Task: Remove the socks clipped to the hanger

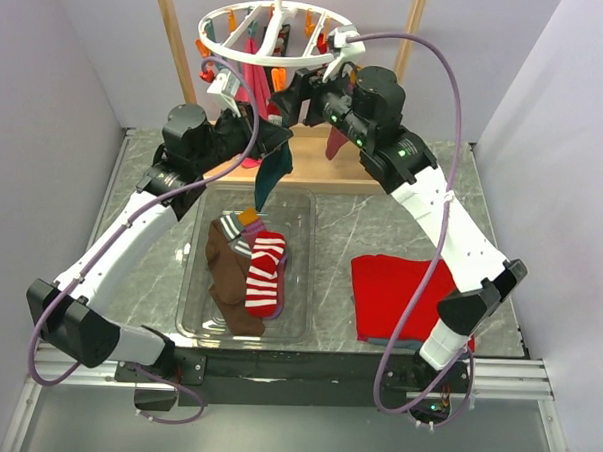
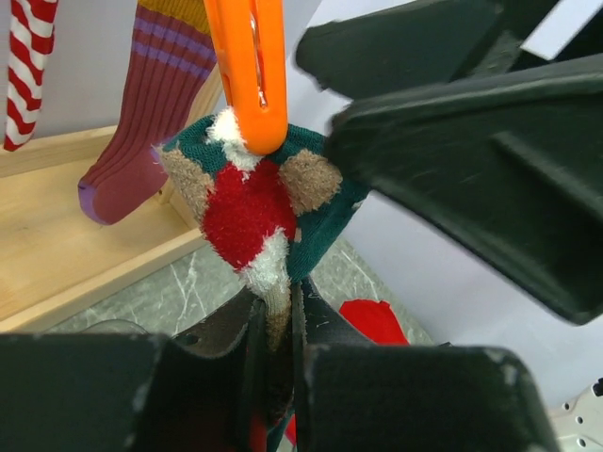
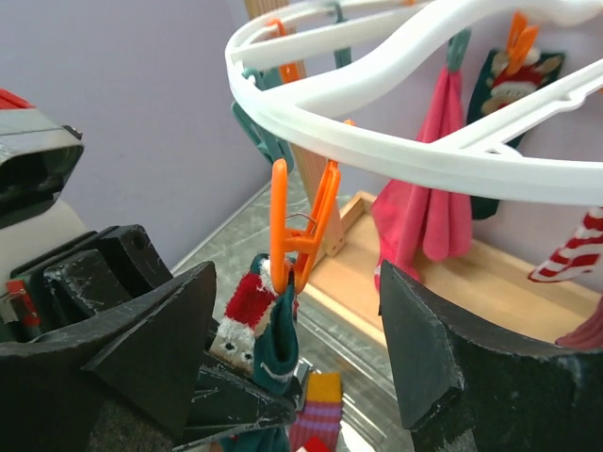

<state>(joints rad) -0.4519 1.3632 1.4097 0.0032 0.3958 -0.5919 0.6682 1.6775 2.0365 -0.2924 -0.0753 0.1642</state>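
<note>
A dark teal sock with a red, white and tan pattern hangs from an orange clip on the white ring hanger. My left gripper is shut on this sock just below the clip. The clip still pinches the sock's top edge. My right gripper stands open, its fingertips just short of the same orange clip. A maroon sock and a red-and-white striped sock hang further along the hanger. In the bin lie a brown sock and a striped sock.
A clear plastic bin sits on the table below the hanger. A red folded cloth lies to its right. A pink cloth hangs from the hanger. The stand's wooden base lies behind the bin.
</note>
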